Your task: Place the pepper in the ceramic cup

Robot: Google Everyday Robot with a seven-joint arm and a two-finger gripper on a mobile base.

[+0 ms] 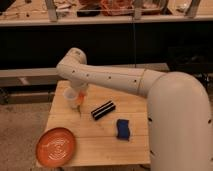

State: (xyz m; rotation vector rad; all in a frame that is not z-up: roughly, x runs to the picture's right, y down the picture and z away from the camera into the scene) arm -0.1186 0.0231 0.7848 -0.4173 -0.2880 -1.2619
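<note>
The slim orange-red pepper [80, 104] hangs point down from my gripper [81, 97], which is shut on its upper end. It hangs just above the wooden table, right beside the right side of the small pale white ceramic cup [69, 95]. The cup stands upright near the table's back left corner. My white arm comes in from the right, bends at an elbow above the cup, and hides most of the gripper.
An orange plate [56, 146] lies at the table's front left. A black striped block [103, 110] lies mid-table and a blue sponge-like block [123, 129] lies to its front right. The wooden table [95, 145] is small, with dark shelving behind it.
</note>
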